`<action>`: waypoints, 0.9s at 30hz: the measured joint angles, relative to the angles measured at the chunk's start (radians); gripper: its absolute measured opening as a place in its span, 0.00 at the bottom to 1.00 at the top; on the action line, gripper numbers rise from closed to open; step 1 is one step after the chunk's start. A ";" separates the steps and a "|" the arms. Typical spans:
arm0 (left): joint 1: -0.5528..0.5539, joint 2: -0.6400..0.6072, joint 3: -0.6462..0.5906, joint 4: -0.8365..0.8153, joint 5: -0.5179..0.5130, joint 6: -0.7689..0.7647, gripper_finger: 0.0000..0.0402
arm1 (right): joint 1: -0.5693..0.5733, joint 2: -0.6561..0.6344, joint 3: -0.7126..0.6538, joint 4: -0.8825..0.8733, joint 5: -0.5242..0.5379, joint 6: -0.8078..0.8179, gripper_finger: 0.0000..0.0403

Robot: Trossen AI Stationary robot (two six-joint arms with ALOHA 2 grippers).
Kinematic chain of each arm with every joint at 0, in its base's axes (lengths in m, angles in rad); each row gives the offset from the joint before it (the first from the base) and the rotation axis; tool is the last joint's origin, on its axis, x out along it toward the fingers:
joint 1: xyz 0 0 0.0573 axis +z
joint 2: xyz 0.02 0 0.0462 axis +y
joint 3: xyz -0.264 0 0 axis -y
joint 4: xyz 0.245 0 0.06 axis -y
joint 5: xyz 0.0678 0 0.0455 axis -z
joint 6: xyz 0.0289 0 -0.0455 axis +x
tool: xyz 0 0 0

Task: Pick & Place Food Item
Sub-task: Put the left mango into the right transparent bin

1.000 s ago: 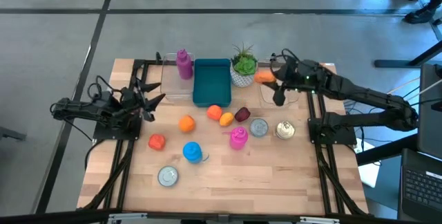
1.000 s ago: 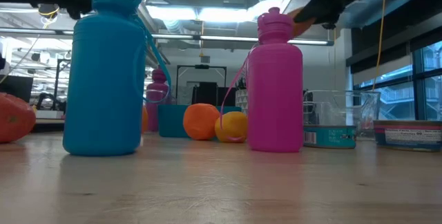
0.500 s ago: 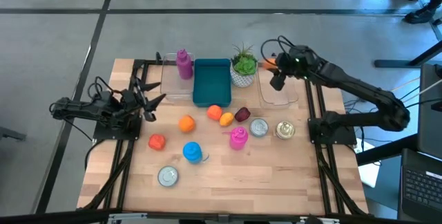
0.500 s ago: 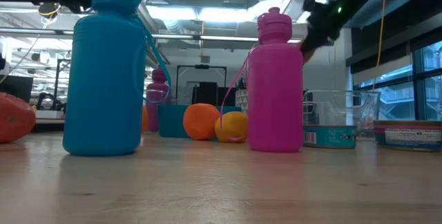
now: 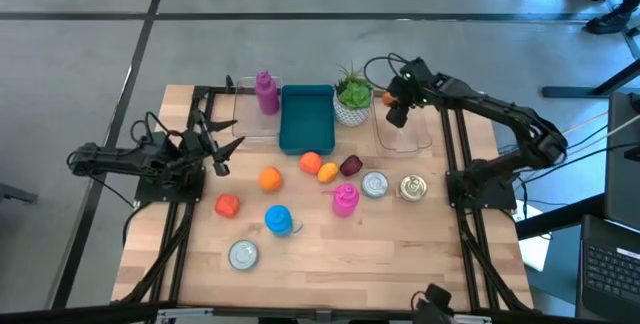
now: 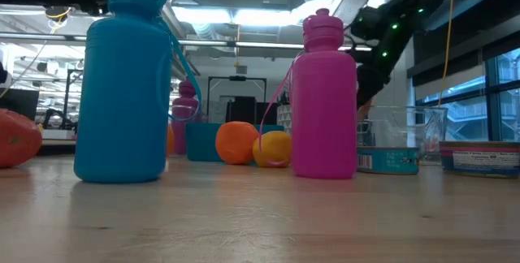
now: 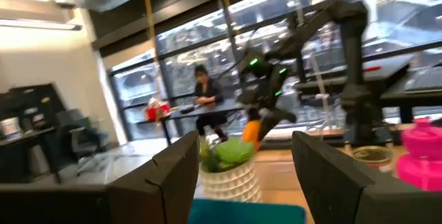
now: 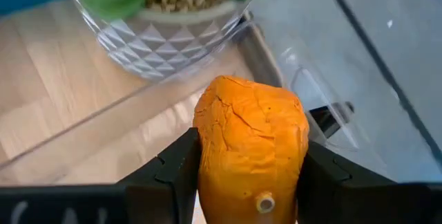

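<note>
The right gripper (image 5: 388,98) is at the far side of the table, above the clear container (image 5: 404,134) and just beside the potted plant (image 5: 352,94). Its two fingers pinch an orange food item (image 8: 251,148), which looks like a carrot or a sweet potato; in the right wrist view it sits tightly between the dark fingers (image 8: 174,165), and under it I see the clear wall of the container and the white patterned pot. The food item is in the air, it does not touch the table.

The left gripper (image 5: 222,154) waits at the left edge of the table (image 5: 390,254), high and level, with its fingers spread apart and nothing between them.

On the table stand a teal tray (image 5: 305,119), a purple bottle (image 5: 266,92), a pink bottle (image 5: 345,199) and a blue bottle (image 5: 279,220). Near the middle lie two orange fruits (image 5: 310,163), a dark red one (image 5: 351,165) and a red one (image 5: 228,205). Some cans (image 5: 375,185) stand to the right of the pink bottle and one can (image 5: 243,255) near the front.

In the left wrist view a person (image 7: 205,89) sits far in the room behind.
</note>
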State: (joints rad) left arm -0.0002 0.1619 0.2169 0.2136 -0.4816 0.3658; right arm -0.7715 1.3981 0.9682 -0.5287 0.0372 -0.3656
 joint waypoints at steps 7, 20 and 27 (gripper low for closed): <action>0.059 0.000 0.000 0.000 0.146 -0.042 0.55 | 0.000 0.169 0.186 -0.148 0.052 -0.075 0.42; 0.108 0.000 0.000 -0.016 0.198 -0.077 0.55 | 0.000 0.394 0.434 -0.358 0.056 -0.196 0.42; 0.128 0.000 0.000 -0.027 0.223 -0.083 0.55 | 0.000 0.423 0.434 -0.362 0.033 -0.225 0.42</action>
State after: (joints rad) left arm 0.1282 0.1619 0.2169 0.1867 -0.2585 0.2828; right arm -0.7715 1.8215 1.4025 -0.8909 0.0703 -0.5910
